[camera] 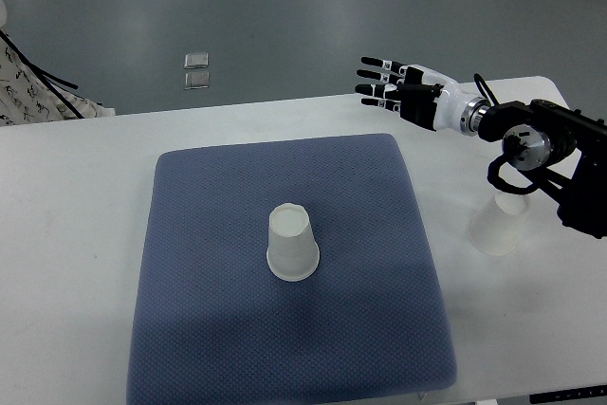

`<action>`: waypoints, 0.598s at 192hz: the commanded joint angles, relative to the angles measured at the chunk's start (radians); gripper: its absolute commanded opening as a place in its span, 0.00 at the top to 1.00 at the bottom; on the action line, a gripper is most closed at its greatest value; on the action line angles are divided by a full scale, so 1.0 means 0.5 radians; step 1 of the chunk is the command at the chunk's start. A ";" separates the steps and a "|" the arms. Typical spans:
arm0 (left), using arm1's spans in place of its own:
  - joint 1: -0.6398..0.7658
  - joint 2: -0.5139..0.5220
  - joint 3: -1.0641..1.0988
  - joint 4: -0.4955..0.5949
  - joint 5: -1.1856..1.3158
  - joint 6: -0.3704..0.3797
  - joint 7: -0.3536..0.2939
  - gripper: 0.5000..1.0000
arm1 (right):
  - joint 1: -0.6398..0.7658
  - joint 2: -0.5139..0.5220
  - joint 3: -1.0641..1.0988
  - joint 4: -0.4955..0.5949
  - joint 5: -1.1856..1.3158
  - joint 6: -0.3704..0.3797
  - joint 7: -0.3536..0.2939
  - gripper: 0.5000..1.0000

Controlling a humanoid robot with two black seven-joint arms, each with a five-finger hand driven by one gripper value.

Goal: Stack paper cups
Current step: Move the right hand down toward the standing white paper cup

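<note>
One white paper cup [291, 244] stands upside down in the middle of the blue-grey mat [209, 329]. A second white paper cup [497, 225] stands upside down on the bare table at the right, partly hidden beneath my right forearm. My right hand [387, 82] hovers above the mat's far right corner, well up and left of that cup, fingers spread and holding nothing. The left arm does not show.
The white table [66, 234] carries the mat; its far edge runs just behind my hand. A patterned cloth and black cable [28, 82] lie at the far left. Small clear objects [197, 70] sit on the grey floor beyond.
</note>
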 commanded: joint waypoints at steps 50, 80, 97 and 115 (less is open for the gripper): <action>0.000 0.000 0.003 -0.001 0.000 -0.018 0.000 0.00 | -0.023 -0.036 0.000 0.003 0.003 0.007 0.003 0.15; -0.013 0.000 0.003 0.032 -0.003 0.000 0.000 0.00 | -0.011 -0.091 0.003 0.006 0.009 0.041 0.003 0.15; -0.013 0.000 0.003 0.017 0.000 0.000 0.000 0.00 | -0.011 -0.159 0.000 0.034 0.009 0.102 0.003 0.15; -0.013 0.000 0.003 0.005 0.000 0.000 0.000 0.00 | -0.011 -0.235 0.000 0.043 0.009 0.191 0.003 0.15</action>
